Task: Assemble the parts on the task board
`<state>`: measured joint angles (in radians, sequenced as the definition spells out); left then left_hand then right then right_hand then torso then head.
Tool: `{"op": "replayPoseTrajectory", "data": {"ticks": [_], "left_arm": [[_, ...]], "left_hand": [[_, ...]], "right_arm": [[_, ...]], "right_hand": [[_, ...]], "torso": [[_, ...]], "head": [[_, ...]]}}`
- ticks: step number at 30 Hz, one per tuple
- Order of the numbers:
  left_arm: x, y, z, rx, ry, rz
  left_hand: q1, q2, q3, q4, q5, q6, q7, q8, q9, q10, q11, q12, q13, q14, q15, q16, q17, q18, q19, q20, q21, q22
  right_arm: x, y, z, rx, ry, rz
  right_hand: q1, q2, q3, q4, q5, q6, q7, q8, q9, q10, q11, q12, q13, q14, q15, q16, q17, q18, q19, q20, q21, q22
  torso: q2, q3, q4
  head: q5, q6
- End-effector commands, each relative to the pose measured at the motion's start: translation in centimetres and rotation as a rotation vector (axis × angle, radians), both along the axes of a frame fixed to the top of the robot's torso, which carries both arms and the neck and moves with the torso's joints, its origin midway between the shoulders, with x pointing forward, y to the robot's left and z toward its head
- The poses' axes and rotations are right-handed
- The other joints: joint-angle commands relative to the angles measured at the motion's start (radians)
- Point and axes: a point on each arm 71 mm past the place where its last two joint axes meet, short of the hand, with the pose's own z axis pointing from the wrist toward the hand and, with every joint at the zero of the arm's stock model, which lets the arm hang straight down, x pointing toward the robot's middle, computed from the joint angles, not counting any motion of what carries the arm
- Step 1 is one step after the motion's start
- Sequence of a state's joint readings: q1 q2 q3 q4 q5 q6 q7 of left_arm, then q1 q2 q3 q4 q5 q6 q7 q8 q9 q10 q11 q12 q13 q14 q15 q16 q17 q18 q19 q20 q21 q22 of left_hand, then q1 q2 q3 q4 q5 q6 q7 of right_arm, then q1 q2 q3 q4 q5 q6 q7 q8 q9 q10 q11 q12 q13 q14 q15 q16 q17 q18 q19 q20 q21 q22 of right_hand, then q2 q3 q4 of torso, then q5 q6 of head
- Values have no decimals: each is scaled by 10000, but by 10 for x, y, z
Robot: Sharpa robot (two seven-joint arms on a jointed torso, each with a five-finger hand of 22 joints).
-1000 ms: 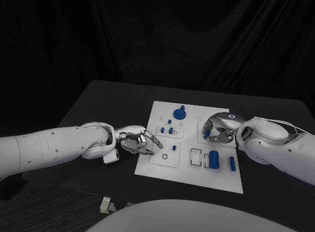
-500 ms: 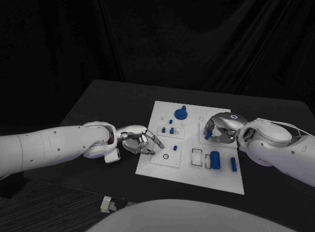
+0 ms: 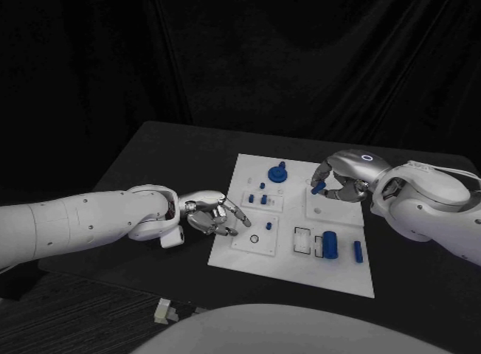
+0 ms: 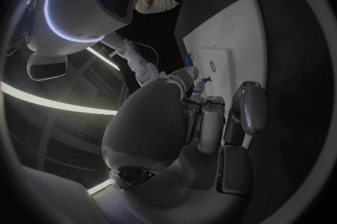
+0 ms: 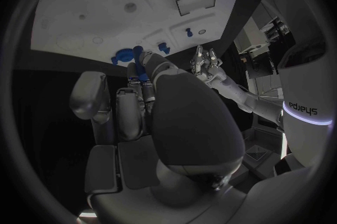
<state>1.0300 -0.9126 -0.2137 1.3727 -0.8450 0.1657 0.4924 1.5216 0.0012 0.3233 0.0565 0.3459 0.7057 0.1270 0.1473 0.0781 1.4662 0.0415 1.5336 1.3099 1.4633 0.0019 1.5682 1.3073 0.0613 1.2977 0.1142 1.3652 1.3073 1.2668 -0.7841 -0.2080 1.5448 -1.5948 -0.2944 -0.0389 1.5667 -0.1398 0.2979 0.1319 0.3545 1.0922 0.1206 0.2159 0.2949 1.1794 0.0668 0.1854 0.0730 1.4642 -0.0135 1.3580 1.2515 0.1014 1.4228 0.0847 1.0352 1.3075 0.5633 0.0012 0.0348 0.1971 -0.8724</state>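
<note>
Backdrop: black curtain all the way round, with a black worktop (image 3: 166,158) in front of it.

Task board: the white task board (image 3: 293,276) lies flat in the middle of the worktop, long side running away from the robot.

What's on the board, far end: a round blue knob part (image 3: 274,174) stands near the far edge, and just nearer than it are two small blue pegs (image 3: 257,198) upright in a raised block.

What's on the board, near end: a dark ring (image 3: 254,239) lies on a small raised plate with a tiny blue peg (image 3: 269,226) behind it. To the side of that there's an empty rectangular frame (image 3: 302,240), then a smaller one, then a blue cylinder (image 3: 327,244) lying on the board, then a thin blue bar (image 3: 356,251) beside it.

Left hand: the left hand (image 3: 212,214) sits at the board's left edge, fingers (image 4: 247,109) curled inward. Looks like nothing's in them, from the wrist view too.

Right hand: the right hand (image 3: 339,181) is raised over the far right part of the board, fingers bent around a small blue part (image 3: 318,187), which the right wrist view also shows pinched at the fingertips.
</note>
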Motion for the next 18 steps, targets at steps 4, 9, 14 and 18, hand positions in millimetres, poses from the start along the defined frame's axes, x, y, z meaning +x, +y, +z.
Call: {"op": "replayPoseTrajectory", "data": {"ticks": [4,9,14,18], "left_arm": [[-1,0,0,-102,61,-50],[-1,0,0,-109,50,-41],[-2,3,1,-63,60,12],[-2,6,0,25,56,109]], "left_hand": [[-55,74,45,5,60,51,-10,38,10,367,54,-56,2106,1075,58,26,2635,54,-33,30,-50,1740],[-55,74,45,5,60,51,-10,38,10,367,54,-56,2106,1075,58,26,2635,54,-33,30,-50,1740],[-67,66,64,3,101,62,8,41,9,342,64,-71,2089,1075,65,26,2635,56,-42,37,-54,1738],[-77,62,72,6,112,80,25,48,11,331,73,-79,2080,1075,70,26,2635,58,-52,41,-61,1735]], "right_arm": [[-15,18,16,245,-132,372],[-34,44,19,-141,-710,1374],[-49,62,13,-423,-1770,2098],[-58,74,5,-468,-2205,2508]], "right_hand": [[-58,44,60,-80,-35,-123,20,-73,9,62,-34,-110,-22,321,-42,-59,-16,-36,-74,-15,-94,1342],[-100,-11,117,-103,-35,-272,61,-185,7,5,9,-207,-37,290,-9,-106,-76,-13,-143,6,-240,1306],[-127,-53,147,-117,23,-308,71,-225,9,2,20,-243,-37,294,3,-82,-41,-14,-150,17,-231,1307],[-125,-94,236,-171,189,-320,79,-269,20,20,27,-292,-33,298,8,-65,-18,-15,-152,26,-198,1313]], "torso": [[0,0,0],[2,0,0],[1,-1,-4],[1,-1,1]], "head": [[13,-3],[54,-3],[113,-3],[133,-3]]}}
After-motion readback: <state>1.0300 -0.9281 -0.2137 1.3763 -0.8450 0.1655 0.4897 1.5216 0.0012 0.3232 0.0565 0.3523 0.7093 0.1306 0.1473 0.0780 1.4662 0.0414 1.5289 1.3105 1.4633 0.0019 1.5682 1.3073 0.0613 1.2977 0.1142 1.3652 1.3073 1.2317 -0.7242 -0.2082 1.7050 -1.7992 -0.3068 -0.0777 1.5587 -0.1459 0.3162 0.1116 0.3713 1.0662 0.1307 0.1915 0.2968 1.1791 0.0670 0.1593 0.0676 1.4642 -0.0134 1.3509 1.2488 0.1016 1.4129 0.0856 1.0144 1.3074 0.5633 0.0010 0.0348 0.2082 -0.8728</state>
